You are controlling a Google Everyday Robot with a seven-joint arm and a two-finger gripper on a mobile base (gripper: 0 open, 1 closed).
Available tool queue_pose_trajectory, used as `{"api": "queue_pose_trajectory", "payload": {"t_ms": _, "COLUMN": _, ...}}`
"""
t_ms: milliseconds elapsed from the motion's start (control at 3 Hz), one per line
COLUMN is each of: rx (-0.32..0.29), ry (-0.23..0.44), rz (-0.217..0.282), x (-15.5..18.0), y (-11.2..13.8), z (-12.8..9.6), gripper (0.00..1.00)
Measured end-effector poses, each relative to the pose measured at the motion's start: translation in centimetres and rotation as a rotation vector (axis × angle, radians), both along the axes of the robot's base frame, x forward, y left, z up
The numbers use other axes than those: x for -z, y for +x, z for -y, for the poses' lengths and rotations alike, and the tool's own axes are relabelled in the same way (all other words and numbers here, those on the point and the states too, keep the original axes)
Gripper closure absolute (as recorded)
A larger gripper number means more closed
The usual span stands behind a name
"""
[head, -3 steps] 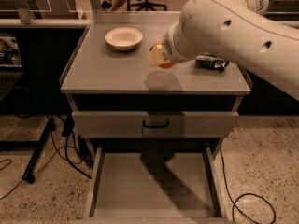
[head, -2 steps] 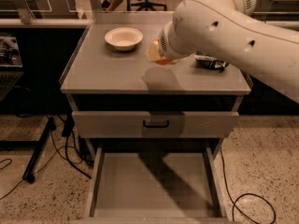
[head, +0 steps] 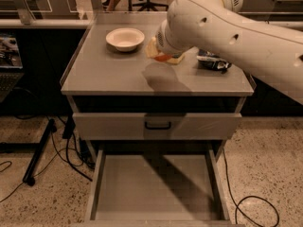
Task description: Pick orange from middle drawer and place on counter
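Observation:
My gripper (head: 164, 56) hangs over the counter (head: 109, 74), just right of the white bowl, mostly hidden behind my large white wrist. Its tan fingers (head: 152, 49) close around the orange (head: 163, 58), of which only a small sliver shows, held just above the counter top. A shadow lies on the counter right below it. The middle drawer (head: 156, 183) is pulled open at the bottom of the view, and its gray floor is bare.
A white bowl (head: 125, 38) stands at the counter's back left. A dark snack packet (head: 213, 60) lies at the right. A closed drawer front with a black handle (head: 157, 125) sits above the open drawer. Cables run over the floor on both sides.
My arm's upper part has swung a little to the left. The gripper with the orange has moved a little to the left over the counter beside the bowl.

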State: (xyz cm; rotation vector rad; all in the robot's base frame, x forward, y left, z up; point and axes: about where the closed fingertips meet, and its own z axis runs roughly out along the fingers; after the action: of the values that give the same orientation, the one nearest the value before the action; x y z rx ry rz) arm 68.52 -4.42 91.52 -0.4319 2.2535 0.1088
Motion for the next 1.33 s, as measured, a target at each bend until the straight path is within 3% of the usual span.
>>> {"api": "queue_pose_trajectory", "payload": {"t_ms": 333, "rx": -0.01, "ry": 0.04, "rz": -0.011, "x": 0.97, "y": 0.94, "z": 0.31, "gripper": 1.0}}
{"api": "queue_pose_trajectory", "payload": {"t_ms": 667, "rx": -0.062, "ry": 0.081, "rz": -0.035, "x": 1.88, "y": 1.89, "z": -0.27, "gripper": 1.0}}
{"api": "queue_pose_trajectory", "payload": {"t_ms": 1333, "rx": -0.079, "ry": 0.072, "rz": -0.031, "x": 1.85, "y": 1.86, "z": -0.52, "gripper": 0.58}}
